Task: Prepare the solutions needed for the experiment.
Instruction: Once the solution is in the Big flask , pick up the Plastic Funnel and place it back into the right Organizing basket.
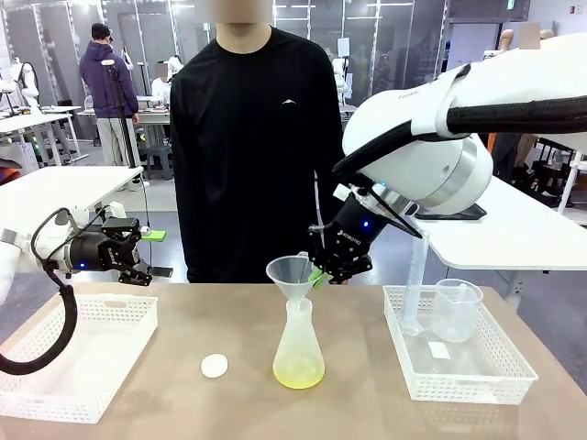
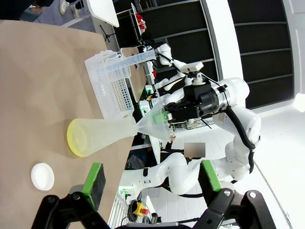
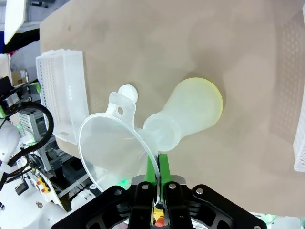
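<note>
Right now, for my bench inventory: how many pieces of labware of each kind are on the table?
White baskets: 2
Conical flask, holding yellow-green solution: 1
Funnel: 1
Beaker: 1
Measuring cylinder: 1
White round disc: 1
Total: 7

Held item: clear plastic funnel, its thin rim pinched between the closed green pads of the right hand, its bowl spreading to one side of the fingertips and its tabbed lug pointing away from the hand. Just ahead of the hand: frosted conical flask on the brown desk, the funnel seated in its neck, a shallow pale yellow-green solution at its base. Farther out: small white round disc just past the lug; white perforated basket on the bowl's side; edge of a second white basket on the opposite side, well apart from the flask.
</note>
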Tool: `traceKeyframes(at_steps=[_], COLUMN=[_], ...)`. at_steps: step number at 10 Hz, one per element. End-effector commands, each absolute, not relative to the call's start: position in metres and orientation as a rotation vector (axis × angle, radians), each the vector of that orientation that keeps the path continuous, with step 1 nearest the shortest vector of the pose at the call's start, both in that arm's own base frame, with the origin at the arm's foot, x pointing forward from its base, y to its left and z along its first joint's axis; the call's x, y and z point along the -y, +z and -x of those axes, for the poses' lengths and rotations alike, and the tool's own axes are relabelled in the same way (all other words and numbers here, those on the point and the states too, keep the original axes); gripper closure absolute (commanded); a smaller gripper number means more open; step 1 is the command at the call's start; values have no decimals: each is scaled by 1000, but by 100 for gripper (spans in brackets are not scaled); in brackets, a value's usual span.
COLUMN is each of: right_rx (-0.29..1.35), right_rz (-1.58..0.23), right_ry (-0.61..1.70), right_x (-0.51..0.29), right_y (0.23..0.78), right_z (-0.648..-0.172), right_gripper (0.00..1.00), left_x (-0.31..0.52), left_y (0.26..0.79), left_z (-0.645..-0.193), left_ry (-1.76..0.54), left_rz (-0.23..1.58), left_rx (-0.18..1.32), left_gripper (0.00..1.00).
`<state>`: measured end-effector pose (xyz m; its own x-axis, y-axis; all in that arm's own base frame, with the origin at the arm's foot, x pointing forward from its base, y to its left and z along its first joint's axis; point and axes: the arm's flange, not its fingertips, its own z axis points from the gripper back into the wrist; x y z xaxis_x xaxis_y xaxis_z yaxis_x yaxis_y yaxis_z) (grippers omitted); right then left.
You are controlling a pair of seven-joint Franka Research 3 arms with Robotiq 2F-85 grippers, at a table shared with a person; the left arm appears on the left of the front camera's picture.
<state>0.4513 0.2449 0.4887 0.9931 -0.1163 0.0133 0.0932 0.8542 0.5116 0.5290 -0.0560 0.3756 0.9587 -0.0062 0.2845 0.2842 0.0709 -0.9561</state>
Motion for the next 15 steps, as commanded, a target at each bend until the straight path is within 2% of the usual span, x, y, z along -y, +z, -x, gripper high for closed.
traceKeyframes(at_steps=[1, 8, 11, 13, 15], right_rx=[72, 209, 223, 225, 233], right_rz=[-526, -533, -546, -483, -509], right_ry=[-130, -67, -69, -60, -74], right_x=[-248, -241, -229, -196, -146], right_y=[500, 560, 569, 568, 568], right_z=[-437, -399, -402, -411, -414], right_gripper=[99, 99, 99, 99, 99], left_x=[56, 56, 56, 56, 56], left_y=[377, 377, 377, 377, 377], left_z=[-528, -528, -528, -528, -528], left_ry=[-229, -229, -229, -229, -229], left_rz=[1499, 1499, 1499, 1499, 1499], left_rx=[222, 222, 222, 222, 222], left_gripper=[0, 0, 0, 0, 0])
